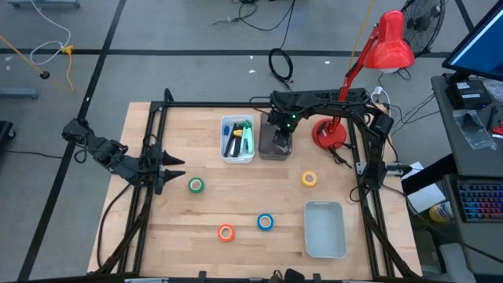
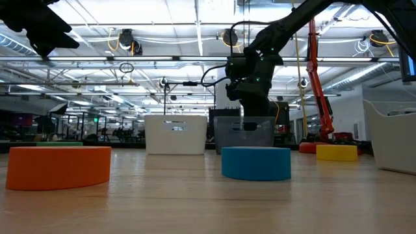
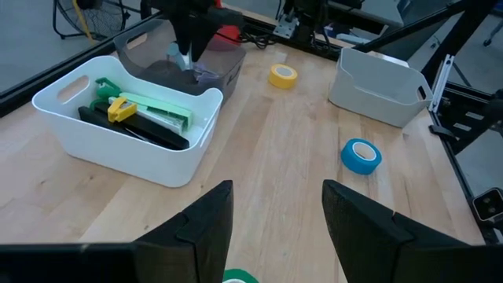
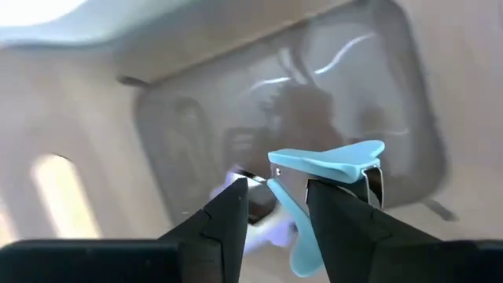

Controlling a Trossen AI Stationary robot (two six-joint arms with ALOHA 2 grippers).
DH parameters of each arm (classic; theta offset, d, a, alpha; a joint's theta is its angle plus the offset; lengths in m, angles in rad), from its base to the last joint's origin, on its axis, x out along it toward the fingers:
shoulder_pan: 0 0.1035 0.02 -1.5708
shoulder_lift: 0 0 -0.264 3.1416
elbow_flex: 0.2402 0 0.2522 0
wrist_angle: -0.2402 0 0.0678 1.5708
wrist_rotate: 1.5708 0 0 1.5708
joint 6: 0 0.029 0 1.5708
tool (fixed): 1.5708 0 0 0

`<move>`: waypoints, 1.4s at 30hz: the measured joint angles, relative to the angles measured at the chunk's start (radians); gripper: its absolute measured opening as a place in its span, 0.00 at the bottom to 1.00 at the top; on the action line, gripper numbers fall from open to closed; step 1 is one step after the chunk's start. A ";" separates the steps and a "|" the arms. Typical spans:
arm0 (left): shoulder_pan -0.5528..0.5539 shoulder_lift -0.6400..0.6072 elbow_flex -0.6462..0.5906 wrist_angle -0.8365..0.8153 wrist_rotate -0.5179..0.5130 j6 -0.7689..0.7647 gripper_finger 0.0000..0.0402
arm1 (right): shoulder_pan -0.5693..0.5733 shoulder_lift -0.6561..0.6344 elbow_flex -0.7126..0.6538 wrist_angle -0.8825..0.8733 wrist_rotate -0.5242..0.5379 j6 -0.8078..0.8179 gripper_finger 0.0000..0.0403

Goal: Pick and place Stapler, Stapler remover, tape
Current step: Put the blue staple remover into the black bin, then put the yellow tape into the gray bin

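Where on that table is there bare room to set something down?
Bare wood lies between the green tape and yellow tape, and left of the orange tape. It is crowded at the back, around the white bin and dark bin.

- Right gripper [image 4: 271, 208] pointing straight down at the far middle of the table, arm reaching in from the right side, fingers [image 4: 224, 216] clamped on a light blue staple remover [image 4: 326, 169].
- Left gripper [image 3: 275, 216] high over the table's left side, arm stretched in from the left edge, fingers [image 3: 357, 224] parted, holding nothing.
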 joint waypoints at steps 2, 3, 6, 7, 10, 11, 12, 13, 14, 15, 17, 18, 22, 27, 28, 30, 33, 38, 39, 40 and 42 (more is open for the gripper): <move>0.000 0.000 0.000 0.000 0.000 0.000 0.49 | -0.008 0.000 0.000 0.016 -0.064 0.026 0.30; 0.000 0.000 0.000 0.000 0.000 0.000 0.49 | -0.013 0.000 0.000 0.027 -0.094 0.038 0.28; 0.000 0.000 0.000 0.000 -0.001 0.000 0.49 | -0.020 0.000 0.000 0.050 -0.141 0.050 0.19; 0.000 0.000 0.000 0.000 -0.001 0.000 0.49 | -0.020 0.000 0.000 0.052 -0.152 0.049 0.14; 0.000 0.000 0.000 0.000 -0.001 0.000 0.49 | -0.021 -0.011 0.000 0.057 -0.155 0.042 0.03; 0.000 0.000 0.000 0.000 -0.001 0.000 0.49 | -0.021 -0.015 0.000 0.056 -0.154 0.042 0.02; 0.000 0.000 0.000 0.000 -0.001 0.000 0.49 | -0.021 -0.018 0.000 0.061 -0.156 0.047 0.02; 0.000 0.000 0.000 0.000 -0.001 0.001 0.49 | -0.021 -0.019 0.001 0.065 -0.157 0.053 0.01; 0.000 0.000 0.000 0.000 -0.001 0.003 0.49 | -0.021 -0.018 0.001 0.061 -0.159 0.056 0.01; 0.000 0.000 0.000 0.000 -0.001 0.004 0.49 | -0.021 -0.019 0.000 0.052 -0.171 0.057 0.01; 0.000 0.000 0.000 0.000 -0.002 0.005 0.49 | -0.028 -0.027 -0.002 0.053 -0.211 0.064 0.02; 0.000 0.000 0.000 0.000 -0.002 0.006 0.49 | -0.028 -0.031 -0.001 0.069 -0.232 0.072 0.03; 0.000 0.000 0.000 0.000 -0.002 0.006 0.49 | -0.029 -0.048 -0.001 0.070 -0.222 0.089 0.09; 0.000 0.000 0.000 0.000 -0.002 0.017 0.49 | -0.026 -0.065 0.000 0.040 -0.203 0.045 0.24; 0.000 0.000 0.000 0.000 -0.003 0.019 0.49 | -0.026 -0.067 0.000 0.040 -0.203 0.046 0.27; 0.000 0.000 0.000 0.000 -0.017 0.022 0.49 | -0.026 -0.067 0.000 0.042 -0.205 0.049 0.35; 0.000 0.000 0.000 0.000 -0.024 0.025 0.49 | -0.026 -0.074 0.000 0.026 -0.202 0.049 0.43; 0.000 0.000 0.000 0.000 -0.024 0.023 0.49 | -0.026 -0.106 -0.002 -0.003 -0.212 0.053 0.48; 0.000 0.000 0.000 0.000 -0.024 0.020 0.49 | -0.022 -0.122 -0.002 -0.013 -0.232 0.048 0.48; 0.000 0.000 0.000 0.000 -0.024 0.019 0.49 | -0.017 -0.139 -0.001 -0.011 -0.254 0.045 0.47; 0.000 0.000 0.000 0.000 -0.023 0.019 0.49 | 0.001 -0.182 0.000 -0.026 -0.299 0.036 0.46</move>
